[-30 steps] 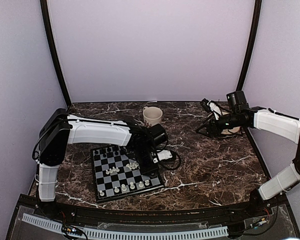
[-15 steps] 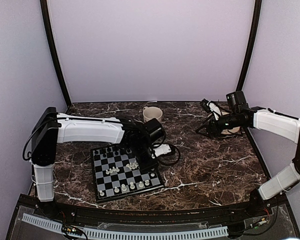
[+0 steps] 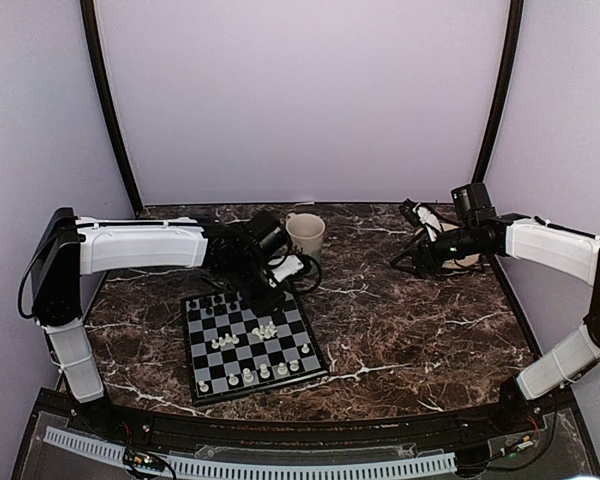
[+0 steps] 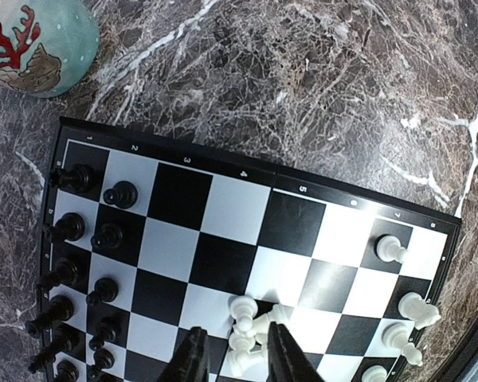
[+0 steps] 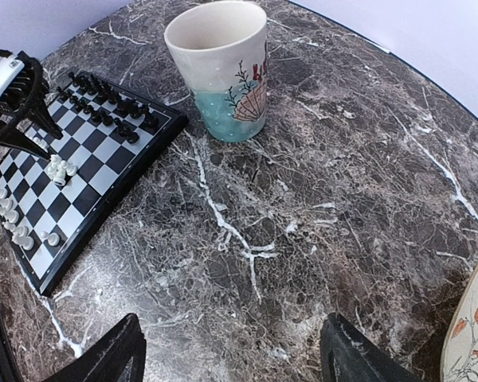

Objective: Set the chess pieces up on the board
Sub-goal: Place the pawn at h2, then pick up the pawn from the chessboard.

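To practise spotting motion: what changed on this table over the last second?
The left gripper drew back from the right side of the board to its far edge, near the mug, apparently empty. The right gripper, mug and chess pieces stayed put.

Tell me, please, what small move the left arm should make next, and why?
Probably lower the left end effector onto the clump of white pieces in the board's middle and grip one: its fingers hang open and empty above that clump, while the black pieces already stand in two rows.
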`<state>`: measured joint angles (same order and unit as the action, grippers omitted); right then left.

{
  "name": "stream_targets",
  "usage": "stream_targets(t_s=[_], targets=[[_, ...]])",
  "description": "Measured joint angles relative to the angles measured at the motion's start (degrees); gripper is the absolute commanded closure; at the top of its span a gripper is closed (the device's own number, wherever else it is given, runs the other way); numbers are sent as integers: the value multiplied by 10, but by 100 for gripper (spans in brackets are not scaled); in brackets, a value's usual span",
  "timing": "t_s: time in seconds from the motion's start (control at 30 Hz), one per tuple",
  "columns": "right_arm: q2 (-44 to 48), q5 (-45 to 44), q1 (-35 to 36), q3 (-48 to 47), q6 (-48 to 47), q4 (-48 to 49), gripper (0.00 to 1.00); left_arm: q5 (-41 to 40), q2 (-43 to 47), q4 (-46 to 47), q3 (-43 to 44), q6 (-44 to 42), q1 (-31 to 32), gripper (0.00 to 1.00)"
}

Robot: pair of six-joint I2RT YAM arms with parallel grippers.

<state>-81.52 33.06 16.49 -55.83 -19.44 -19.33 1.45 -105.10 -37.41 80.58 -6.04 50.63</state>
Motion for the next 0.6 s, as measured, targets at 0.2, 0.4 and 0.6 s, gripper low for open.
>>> stream_targets(t_s=[0.2, 0.4, 0.6], targets=[[-2, 1, 0, 0, 0, 0, 25, 7, -6, 0, -1, 14, 0, 72], [-3, 2, 0, 0, 0, 0, 25, 12, -31, 0, -1, 18, -2, 71], [-4, 2, 0, 0, 0, 0, 25, 7, -47, -1, -1, 20, -3, 74]])
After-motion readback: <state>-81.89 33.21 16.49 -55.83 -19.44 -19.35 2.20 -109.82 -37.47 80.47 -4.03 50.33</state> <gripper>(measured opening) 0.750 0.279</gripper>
